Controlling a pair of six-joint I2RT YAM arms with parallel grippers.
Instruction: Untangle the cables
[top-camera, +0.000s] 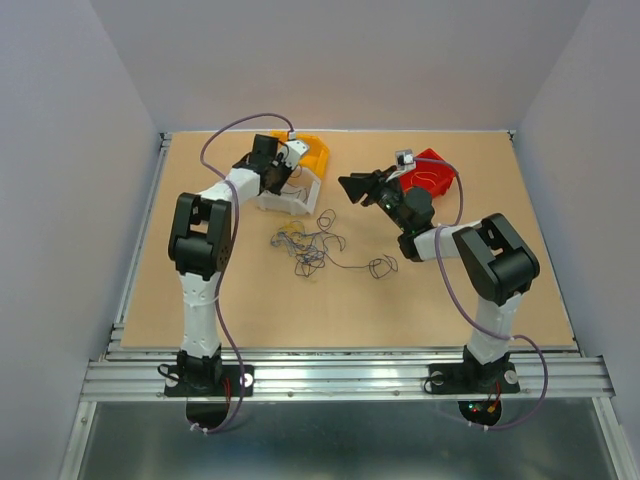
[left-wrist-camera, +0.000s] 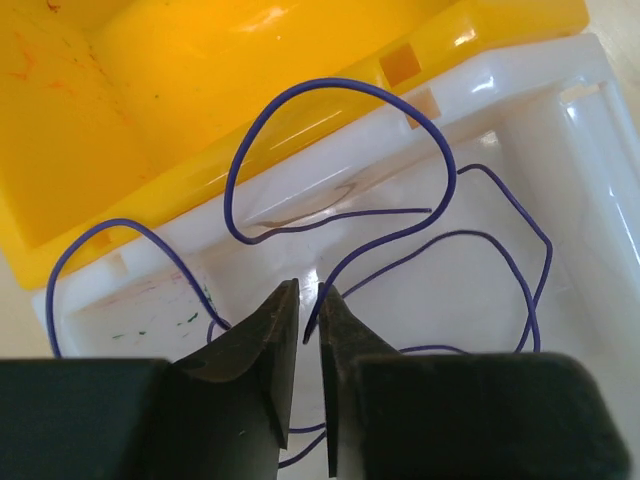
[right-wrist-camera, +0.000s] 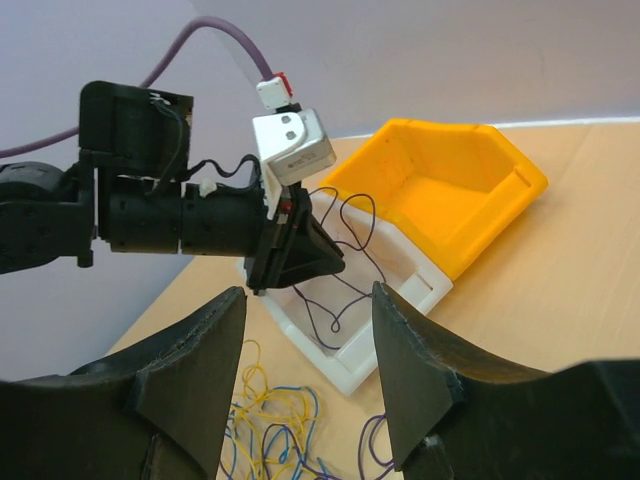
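Cables (top-camera: 305, 248), hair-thin strands of purple, yellow and blue, lie in a loose, looping tangle on the tabletop (top-camera: 400, 310), between the two arms. One dark strand trails off to the right and ends in a small coil.

A separate purple cable (left-wrist-camera: 340, 85) curls in wide open loops inside a white bin (left-wrist-camera: 560, 150), one arc rising across the wall of the yellow bin (left-wrist-camera: 150, 120) that touches it. The left gripper (left-wrist-camera: 308, 290) hangs over the white bin with its jaws drawn almost together, this purple cable loose at the tips.

The right gripper (right-wrist-camera: 308, 292) is spread wide and holds nothing. It is raised above the tabletop beside a red bin (top-camera: 432, 172) and faces the left gripper, with the tangle below and between them.
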